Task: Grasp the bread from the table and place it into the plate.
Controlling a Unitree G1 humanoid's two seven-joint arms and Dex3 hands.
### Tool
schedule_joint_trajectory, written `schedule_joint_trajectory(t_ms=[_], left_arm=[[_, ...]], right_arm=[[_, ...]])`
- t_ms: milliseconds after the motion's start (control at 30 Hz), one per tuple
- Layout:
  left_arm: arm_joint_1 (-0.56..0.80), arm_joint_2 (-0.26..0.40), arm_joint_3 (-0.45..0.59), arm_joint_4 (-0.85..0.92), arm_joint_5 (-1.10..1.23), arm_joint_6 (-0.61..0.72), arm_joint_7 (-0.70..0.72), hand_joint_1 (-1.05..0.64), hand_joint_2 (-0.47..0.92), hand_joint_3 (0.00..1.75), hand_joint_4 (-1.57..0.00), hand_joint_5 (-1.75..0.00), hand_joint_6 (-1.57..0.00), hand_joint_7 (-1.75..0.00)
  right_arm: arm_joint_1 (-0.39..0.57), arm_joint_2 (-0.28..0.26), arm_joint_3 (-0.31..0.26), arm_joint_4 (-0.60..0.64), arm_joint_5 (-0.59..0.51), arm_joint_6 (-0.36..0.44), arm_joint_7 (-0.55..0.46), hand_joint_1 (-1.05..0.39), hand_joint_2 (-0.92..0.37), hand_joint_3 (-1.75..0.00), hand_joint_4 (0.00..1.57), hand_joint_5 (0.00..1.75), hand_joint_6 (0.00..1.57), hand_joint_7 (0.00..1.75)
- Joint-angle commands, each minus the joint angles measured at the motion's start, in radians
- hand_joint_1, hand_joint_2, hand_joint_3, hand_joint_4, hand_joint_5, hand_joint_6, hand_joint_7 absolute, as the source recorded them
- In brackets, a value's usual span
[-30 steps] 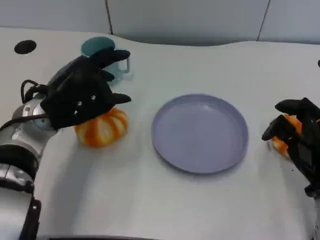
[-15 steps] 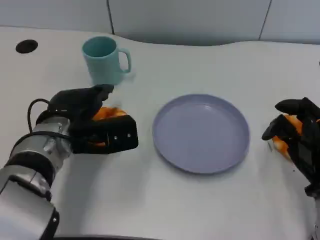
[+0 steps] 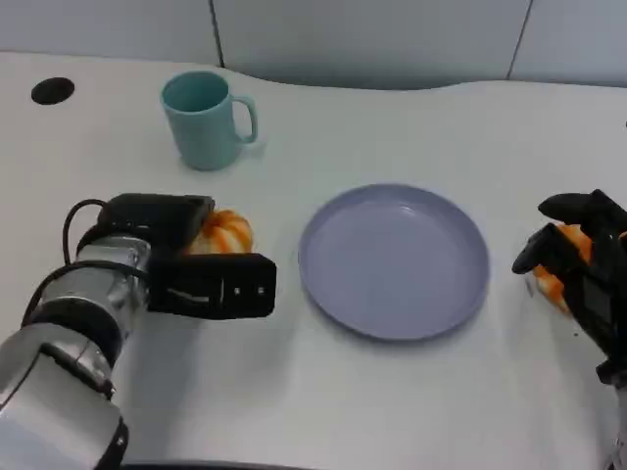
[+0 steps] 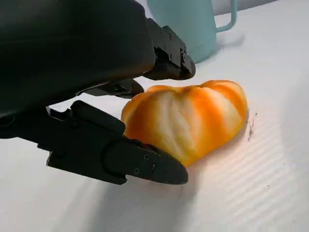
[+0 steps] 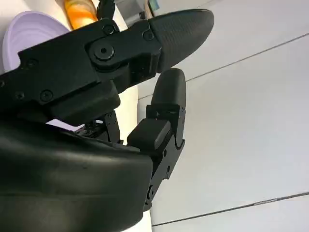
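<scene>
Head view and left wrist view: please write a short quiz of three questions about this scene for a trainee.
1. True or false: the bread lies in the plate.
2. Choose one: what stands on the table beyond the bread, farther from the robot? A. mug B. bottle C. bowl
3. Missing word: fingers of the left robot hand lie on two sides of the ___.

Key: 1 false, the bread rests on the table and the plate holds nothing; 2 A; 3 bread.
</scene>
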Motion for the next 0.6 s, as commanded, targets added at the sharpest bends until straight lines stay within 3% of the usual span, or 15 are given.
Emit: schedule_joint_trajectory(t_ms=[33, 133, 167, 233, 300, 467, 600], left_arm=[[-0.012, -0.001, -0.035, 0.004, 0.034, 0.010, 0.039, -0.27, 0.92, 0.06, -0.79, -0.23, -0.66, -0.07], [-0.012, -0.003, -0.037, 0.006, 0.031, 0.010, 0.045, -0.24, 0.92, 0.06, -0.87, -0.26, -0.73, -0.07], [-0.013, -0.004, -0.030, 0.007, 0.023, 0.006, 0.044, -0.26, 0.92, 0.11, -0.93, -0.30, -0.87, -0.12], [-0.013, -0.005, -0.023, 0.007, 0.012, 0.002, 0.043, -0.27, 0.92, 0.14, -0.95, -0.32, -0.95, -0.15], [-0.020, -0.009, -0.018, 0.009, 0.005, 0.006, 0.025, -0.28, 0.92, 0.15, -0.94, -0.32, -0.94, -0.12], [-0.026, -0.015, -0.009, 0.013, -0.005, 0.011, 0.010, -0.36, 0.92, 0.41, -0.86, -0.16, -0.86, -0.02], [-0.031, -0.017, -0.003, 0.014, -0.003, 0.018, -0.010, -0.36, 0.92, 0.43, -0.86, -0.11, -0.84, 0.00]], right_arm=[[0.003, -0.004, -0.005, -0.008, 0.008, -0.010, 0.007, -0.55, -0.92, -0.07, 0.60, 1.71, 0.77, 0.93], [0.003, -0.004, -0.005, -0.010, 0.008, -0.009, 0.006, -0.55, -0.92, -0.08, 0.60, 1.71, 0.77, 0.93], [0.004, -0.004, -0.003, -0.013, 0.006, -0.009, 0.004, -0.55, -0.92, -0.08, 0.60, 1.71, 0.77, 0.93], [0.006, -0.004, -0.002, -0.016, 0.003, -0.011, 0.002, -0.55, -0.92, -0.08, 0.60, 1.71, 0.77, 0.93], [0.005, -0.004, -0.001, -0.015, 0.003, -0.013, 0.001, -0.55, -0.92, -0.08, 0.60, 1.71, 0.77, 0.93], [0.009, 0.000, -0.002, -0.024, 0.010, -0.007, 0.004, -0.54, -0.92, -0.09, 0.60, 1.71, 0.77, 0.93], [0.010, 0.001, -0.003, -0.029, 0.010, 0.000, -0.004, -0.55, -0.92, -0.08, 0.60, 1.71, 0.77, 0.93]])
